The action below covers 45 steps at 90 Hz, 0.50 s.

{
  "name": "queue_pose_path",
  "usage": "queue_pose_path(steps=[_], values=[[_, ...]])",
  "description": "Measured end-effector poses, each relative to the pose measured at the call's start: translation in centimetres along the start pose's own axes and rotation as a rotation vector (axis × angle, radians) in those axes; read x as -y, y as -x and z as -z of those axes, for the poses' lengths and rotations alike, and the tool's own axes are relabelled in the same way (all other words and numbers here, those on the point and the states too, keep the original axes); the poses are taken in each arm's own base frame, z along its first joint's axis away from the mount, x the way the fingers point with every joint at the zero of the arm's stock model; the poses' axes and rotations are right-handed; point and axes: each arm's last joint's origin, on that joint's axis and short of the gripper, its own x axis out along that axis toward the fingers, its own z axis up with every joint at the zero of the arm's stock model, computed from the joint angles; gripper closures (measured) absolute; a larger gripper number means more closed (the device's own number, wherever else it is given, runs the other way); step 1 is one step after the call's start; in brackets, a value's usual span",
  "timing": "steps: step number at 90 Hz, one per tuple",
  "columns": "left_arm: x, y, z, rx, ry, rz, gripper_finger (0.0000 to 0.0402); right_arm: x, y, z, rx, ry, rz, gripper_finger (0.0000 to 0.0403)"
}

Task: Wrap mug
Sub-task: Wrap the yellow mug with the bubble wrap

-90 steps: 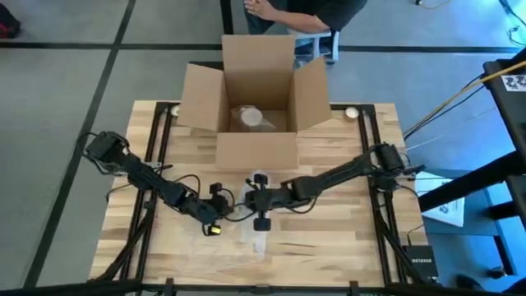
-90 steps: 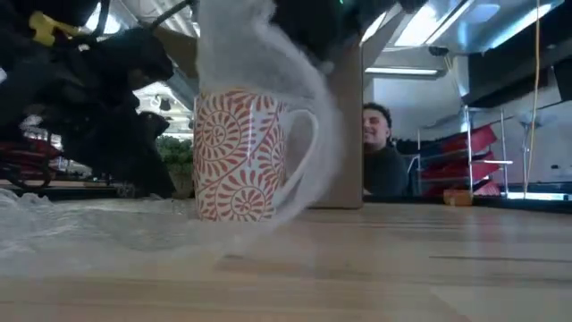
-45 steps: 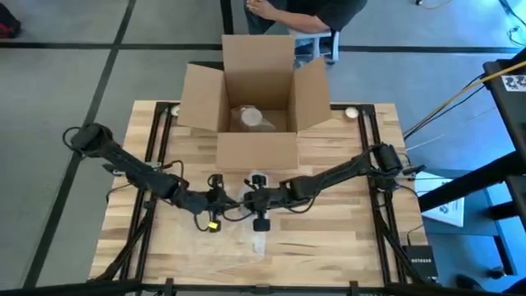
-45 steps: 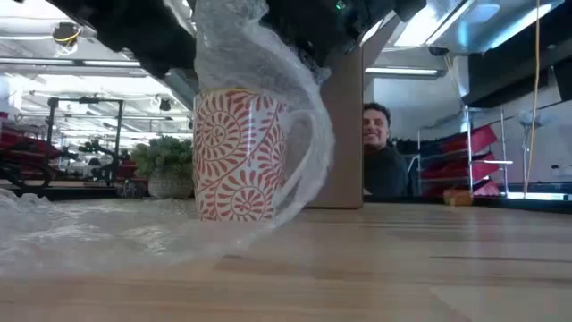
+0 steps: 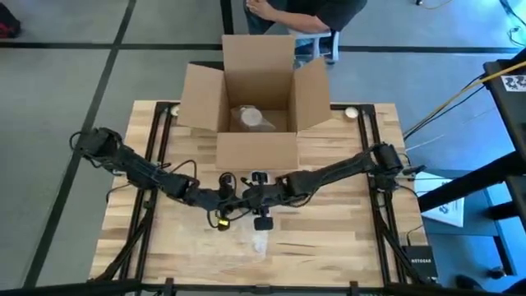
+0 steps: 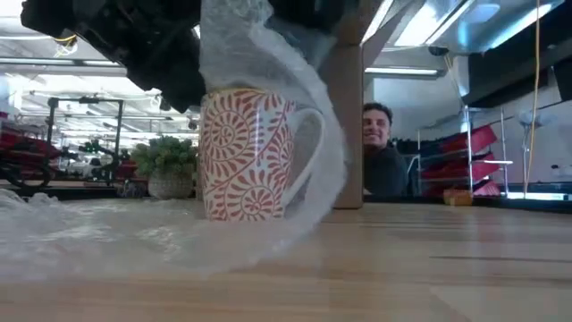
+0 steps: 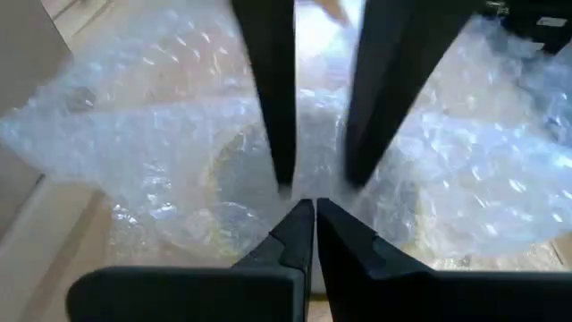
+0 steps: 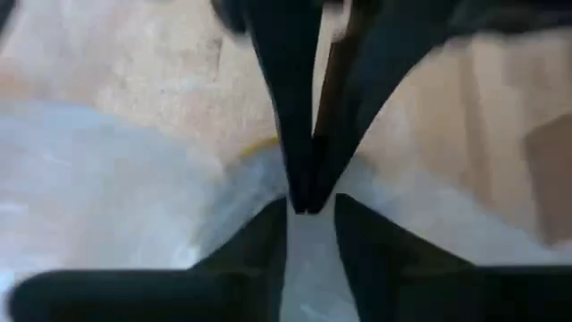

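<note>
Wooden worktop [image 5: 329,238], seen from above, with an open cardboard box [image 5: 256,99] at its far edge; something pale and wrapped lies inside the box, can't tell what. A person [image 6: 382,152] is behind the worktop, partly hidden by the box in the low view. Bubble wrap [image 6: 116,237] is spread flat over the worktop near the middle and rises in a fold over the mug [image 6: 246,152], draping down its handle side. The mug is upright on the wrap, white with a red-orange swirl pattern, handle toward the person's side in the low view. Both arms meet at mid-worktop just above the mug. Left gripper [image 5: 223,196] is right over the mug; in its wrist view its fingers [image 7: 299,233] are pressed nearly together, only a thin slit between the tips, wrap below them. Right gripper [image 5: 253,196] sits just beside it, tip to tip; its fingers [image 8: 268,237] stand slightly apart with nothing pinched between them.
</note>
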Motion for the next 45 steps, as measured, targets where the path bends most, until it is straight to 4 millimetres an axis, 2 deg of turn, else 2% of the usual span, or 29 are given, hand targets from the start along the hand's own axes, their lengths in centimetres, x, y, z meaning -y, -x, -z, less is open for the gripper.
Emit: queue_pose_path(steps=[11, 21, 34, 45], values=[[0.0, 0.0, 0.1, -0.003, -0.001, 0.0, 0.0402, -0.2, 2.4, -1.0, -0.102, -0.043, -0.067, 0.0255], [0.0, 0.0, 0.1, -0.004, -0.002, 0.0, 0.0402, -1.2, 4.0, -1.4, -0.143, -0.052, -0.084, 0.0238], [0.0, 0.0, 0.1, -0.005, -0.002, -0.001, 0.0402, -3.4, 4.2, 0.2, -0.261, -0.018, -0.06, 0.0238], [0.0, 0.0, 0.1, -0.006, -0.003, -0.001, 0.0402, -5.7, 4.1, 0.4, -0.186, 0.029, 0.012, 0.0253]])
